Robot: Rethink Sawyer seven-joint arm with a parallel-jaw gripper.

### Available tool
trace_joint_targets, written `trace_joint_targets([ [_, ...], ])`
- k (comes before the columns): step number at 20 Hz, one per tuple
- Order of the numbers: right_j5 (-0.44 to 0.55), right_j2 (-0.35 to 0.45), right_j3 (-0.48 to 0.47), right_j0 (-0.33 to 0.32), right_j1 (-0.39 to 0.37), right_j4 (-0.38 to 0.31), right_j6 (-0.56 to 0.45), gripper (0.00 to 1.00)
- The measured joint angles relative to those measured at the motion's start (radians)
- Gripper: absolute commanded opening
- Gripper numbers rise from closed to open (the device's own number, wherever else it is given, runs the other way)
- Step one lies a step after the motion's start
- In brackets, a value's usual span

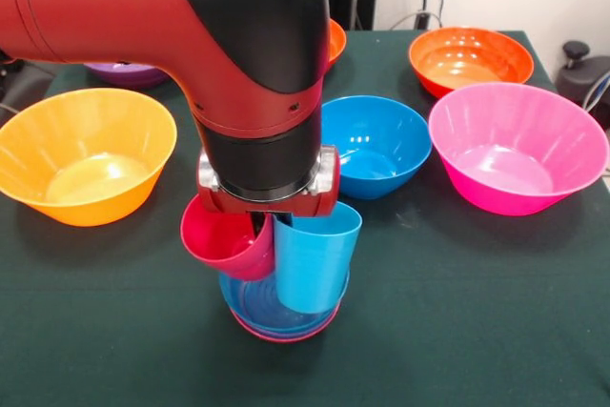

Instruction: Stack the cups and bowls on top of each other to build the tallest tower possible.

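A tall light blue cup (316,254) stands upright inside a small blue bowl (255,304), which is nested in a small red bowl (255,331); together they form the tower at the front centre. A crimson red cup (221,240) hangs tilted just left of the blue cup, with its base over the blue bowl's rim. My gripper (262,231) comes straight down between the two cups and is shut on their touching rims. Two dark fingers show there, and the arm hides the rest.
A large yellow-orange bowl (86,154) sits at the left, with a purple bowl (124,71) behind it. A mid-sized blue bowl (374,145), a large pink bowl (515,145) and an orange bowl (469,59) are on the right. Another orange bowl (335,40) peeks from behind the arm.
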Motion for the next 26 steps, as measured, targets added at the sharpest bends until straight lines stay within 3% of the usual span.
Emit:
trace_joint_targets([
  [6, -0.022, 0.0, 0.0, 0.001, 0.004, 0.0, 0.0, 0.0],
  [20, -0.24, -0.017, 0.004, -0.003, 0.019, 0.003, 0.0, 0.0],
  [26, -0.257, -0.02, 0.001, -0.002, 0.026, 0.019, 0.0, 0.0],
])
